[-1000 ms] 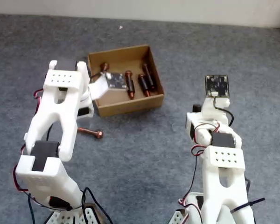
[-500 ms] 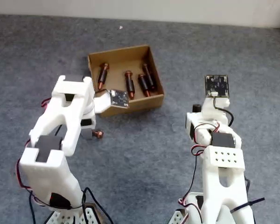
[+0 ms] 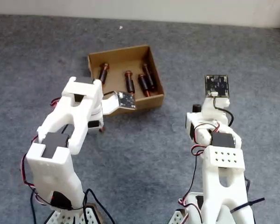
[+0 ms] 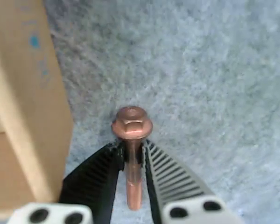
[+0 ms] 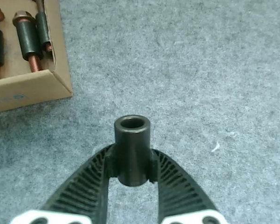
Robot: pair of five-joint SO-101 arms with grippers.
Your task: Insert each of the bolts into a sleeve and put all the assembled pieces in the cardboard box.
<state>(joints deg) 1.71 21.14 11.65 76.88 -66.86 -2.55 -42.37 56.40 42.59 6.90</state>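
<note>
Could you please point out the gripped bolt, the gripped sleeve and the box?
bolt [image 4: 132,127], left wrist view, hex head.
sleeve [image 5: 132,153], right wrist view, outer wall.
box [image 3: 149,101], high view, front wall.

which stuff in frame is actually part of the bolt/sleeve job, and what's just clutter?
Job:
- bolt, held in the left gripper
- sleeve, held in the right gripper
- cardboard box
- four assembled pieces in the box

Lying about:
- small white fleck on the grey carpet
</note>
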